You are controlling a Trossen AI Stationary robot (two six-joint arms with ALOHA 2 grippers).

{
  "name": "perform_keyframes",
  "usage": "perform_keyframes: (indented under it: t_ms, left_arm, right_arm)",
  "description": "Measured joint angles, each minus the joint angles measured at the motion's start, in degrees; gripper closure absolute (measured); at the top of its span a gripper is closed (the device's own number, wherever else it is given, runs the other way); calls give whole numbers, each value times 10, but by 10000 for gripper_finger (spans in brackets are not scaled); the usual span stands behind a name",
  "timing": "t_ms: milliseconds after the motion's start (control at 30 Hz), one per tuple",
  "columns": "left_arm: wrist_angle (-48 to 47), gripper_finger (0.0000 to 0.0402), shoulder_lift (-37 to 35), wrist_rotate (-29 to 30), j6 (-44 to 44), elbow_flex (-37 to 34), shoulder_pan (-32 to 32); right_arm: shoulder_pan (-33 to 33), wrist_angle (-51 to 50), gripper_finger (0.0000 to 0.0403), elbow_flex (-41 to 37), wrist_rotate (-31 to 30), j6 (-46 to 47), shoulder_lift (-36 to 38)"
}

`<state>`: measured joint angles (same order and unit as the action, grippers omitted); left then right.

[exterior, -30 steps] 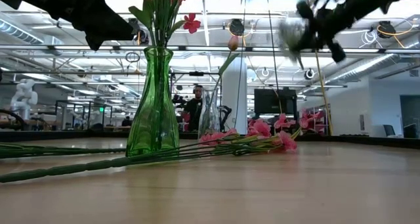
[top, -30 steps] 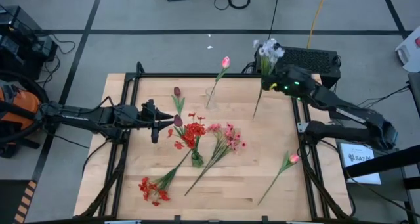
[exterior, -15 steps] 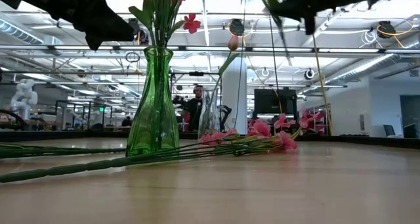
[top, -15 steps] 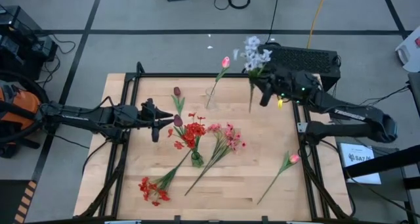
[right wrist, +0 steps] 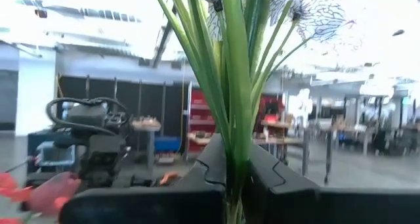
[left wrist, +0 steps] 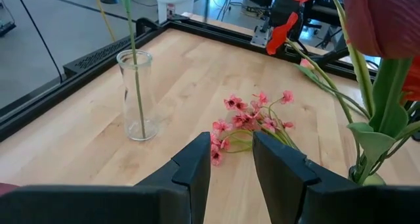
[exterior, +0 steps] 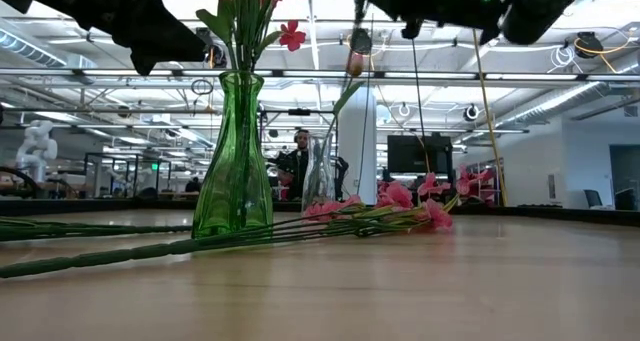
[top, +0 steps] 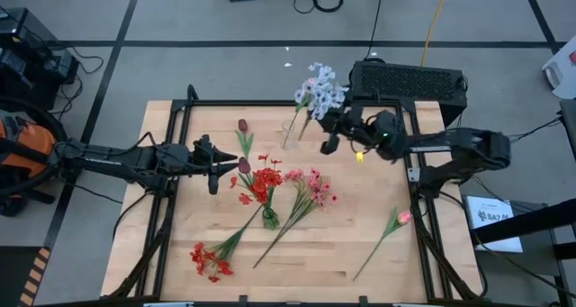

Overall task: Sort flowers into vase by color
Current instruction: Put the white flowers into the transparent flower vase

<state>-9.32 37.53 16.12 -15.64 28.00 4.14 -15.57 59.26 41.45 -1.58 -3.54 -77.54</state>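
Flowers first, counted from the high view. I see two vases on the table (top: 360, 244): a green vase (top: 269, 219) near the middle holding red blooms (top: 261, 183) and a maroon tulip (top: 244, 166), and a clear vase (top: 290, 132) toward the far edge with one pink tulip (top: 309, 85) standing in it. Loose on the wood I count four: a maroon tulip (top: 242, 125) far left of centre, a red cluster (top: 207, 258) near left, a pink spray (top: 313, 186) in the middle, and a pink tulip (top: 402, 217) near right. The left gripper (top: 212, 170) hangs just left of the green vase. The right gripper (top: 329, 127) is up at the far edge beside the clear vase, carrying one white spray (top: 319, 86).

From the low view, I get the green vase (exterior: 234, 161) upright on the left, the clear vase (exterior: 319, 171) behind it, and the pink spray (exterior: 400, 203) lying flat with its stems running left. Both arms cross the top.

Through the left wrist, my fingers (left wrist: 194, 171) stand apart with nothing between them; the clear vase (left wrist: 136, 96) and pink spray (left wrist: 246, 122) lie ahead.

Through the right wrist, the fingers (right wrist: 213, 161) are clamped together on the green stems (right wrist: 233, 86) of the white spray.
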Motion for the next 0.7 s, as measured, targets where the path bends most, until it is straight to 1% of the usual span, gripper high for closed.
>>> perform_keyframes:
  t_ms: [133, 233, 433, 600, 700]
  left_arm:
    - [0, 279, 0, 0, -1, 0, 0]
    - [0, 279, 0, 0, -2, 0, 0]
    - [0, 279, 0, 0, -2, 0, 0]
    - [0, 279, 0, 0, -2, 0, 0]
    - [0, 279, 0, 0, -2, 0, 0]
  right_arm:
    - [-1, 129, 398, 0, -6, -16, -75]
    - [-3, 176, 399, 0, -28, -18, -112]
    - [-17, 183, 399, 5, -31, -31, -155]
    - [-29, 186, 399, 48, -28, -32, -180]
    - [-33, 154, 400, 70, -27, -41, -189]
